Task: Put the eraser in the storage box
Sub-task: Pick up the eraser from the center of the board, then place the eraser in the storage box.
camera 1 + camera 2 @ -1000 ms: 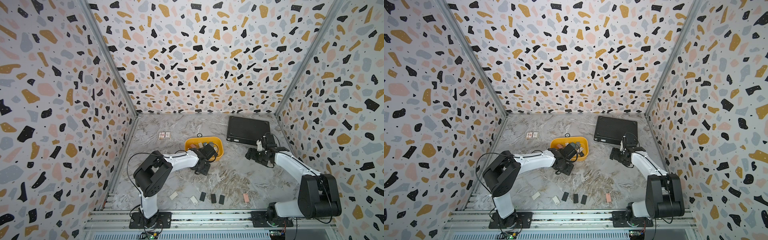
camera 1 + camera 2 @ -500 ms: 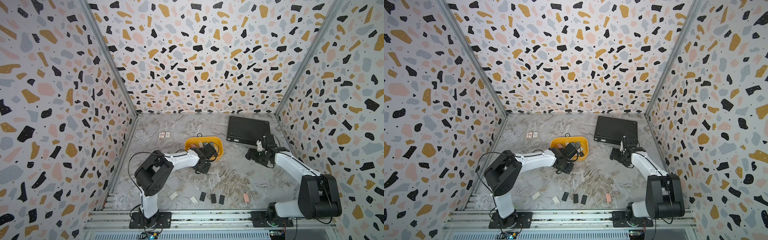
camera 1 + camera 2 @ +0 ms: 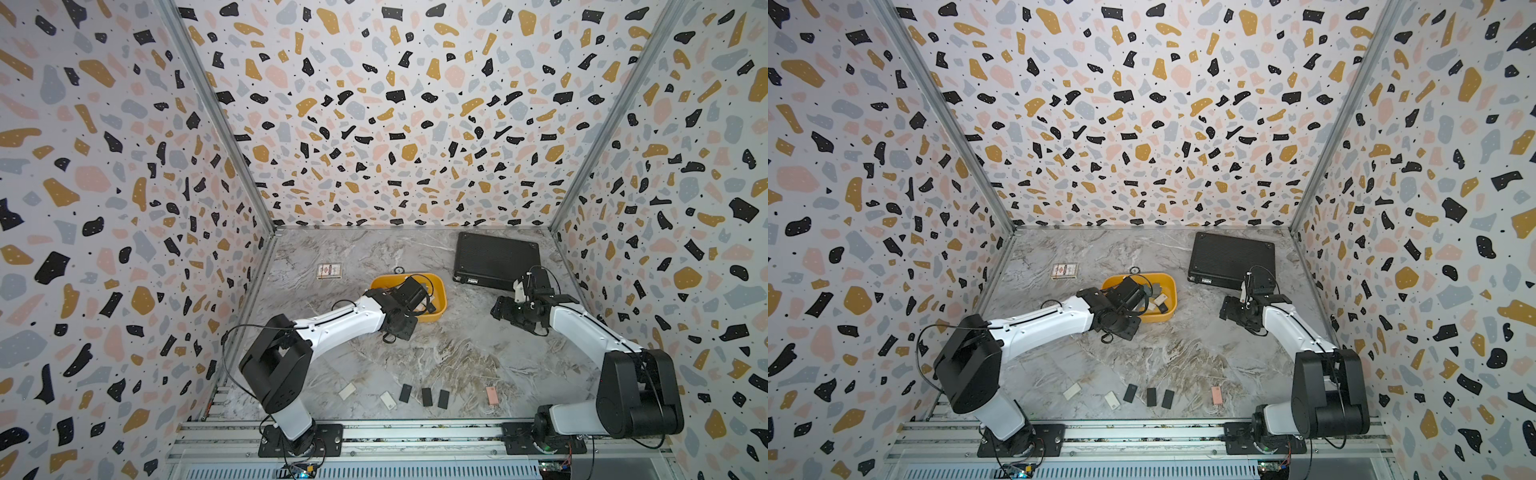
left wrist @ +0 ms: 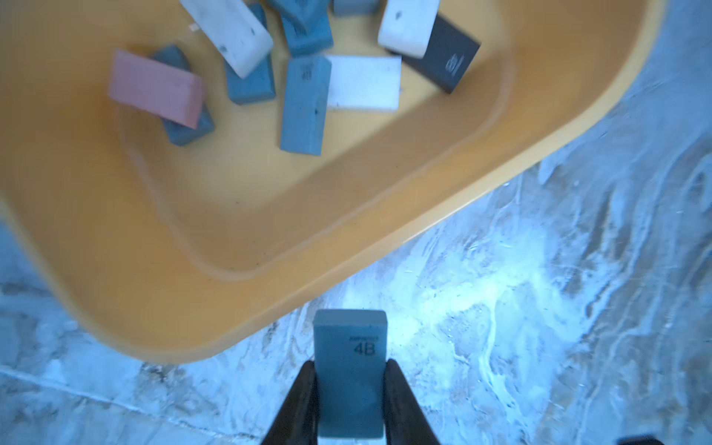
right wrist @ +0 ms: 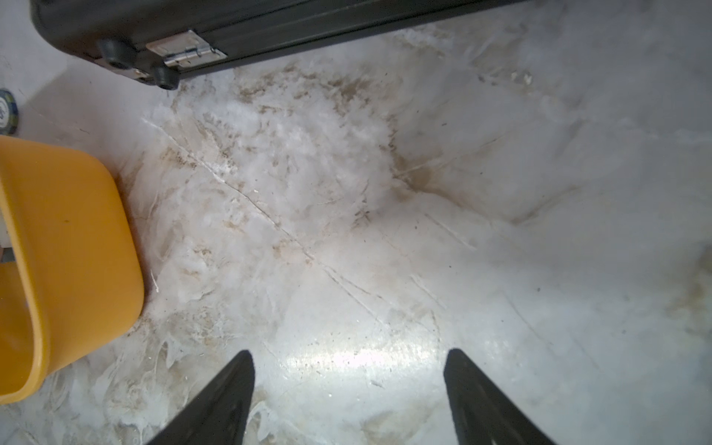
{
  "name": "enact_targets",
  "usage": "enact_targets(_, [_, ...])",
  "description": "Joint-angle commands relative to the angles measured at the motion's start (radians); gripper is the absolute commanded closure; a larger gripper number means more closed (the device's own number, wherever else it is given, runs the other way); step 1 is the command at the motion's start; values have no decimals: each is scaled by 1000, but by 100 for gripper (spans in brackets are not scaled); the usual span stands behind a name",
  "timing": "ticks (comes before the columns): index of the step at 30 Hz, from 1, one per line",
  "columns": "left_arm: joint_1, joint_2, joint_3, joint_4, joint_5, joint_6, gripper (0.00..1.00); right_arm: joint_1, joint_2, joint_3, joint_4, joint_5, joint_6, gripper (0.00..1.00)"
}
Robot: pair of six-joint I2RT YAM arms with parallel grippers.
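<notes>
Bright even lighting; soft-focus wrist views, mild glare

Walls are all the same terrazzo print: white ground with black, mustard, pink and grey-blue chips. You get the back wall (image 3: 395,124), the left wall (image 3: 83,208) and the right wall (image 3: 685,187), no windows in any of them. A bare metal left post (image 3: 218,116) and right post (image 3: 607,116) run up the two back corners. The surface (image 3: 457,357) is a grey marble look with white veins and brownish streaks, kinda scuffed up close. Along its near edge sits an aluminium rail (image 3: 415,434), with a ribbed grille (image 3: 415,473) just past that. Light is soft and even, apart from one bright glare patch (image 5: 346,360) on the surface in the right wrist view.
</notes>
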Motion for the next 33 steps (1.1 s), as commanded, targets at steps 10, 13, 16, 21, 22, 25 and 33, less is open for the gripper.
enact_targets(10, [178, 80, 230, -16, 33, 109, 72, -4, 0, 110, -66, 31, 0, 20])
enact_targets(13, [194, 153, 297, -51, 70, 130, 72, -3, 19, 157, -80, 32, 13, 20])
enact_targets(16, [203, 203, 331, -57, 99, 145, 73, -4, 47, 195, -90, 45, 15, 20])
enact_targets(21, [231, 256, 345, -64, 177, 147, 73, -3, 110, 223, -97, 44, 13, 20])
enact_targets(22, [234, 265, 340, -60, 184, 146, 73, -4, 122, 226, -95, 44, 14, 20])
enact_targets(25, [242, 293, 331, -46, 193, 141, 73, -4, 148, 234, -91, 48, 11, 20])
enact_targets(33, [257, 361, 352, -43, 201, 146, 72, -3, 189, 263, -95, 45, 10, 20])
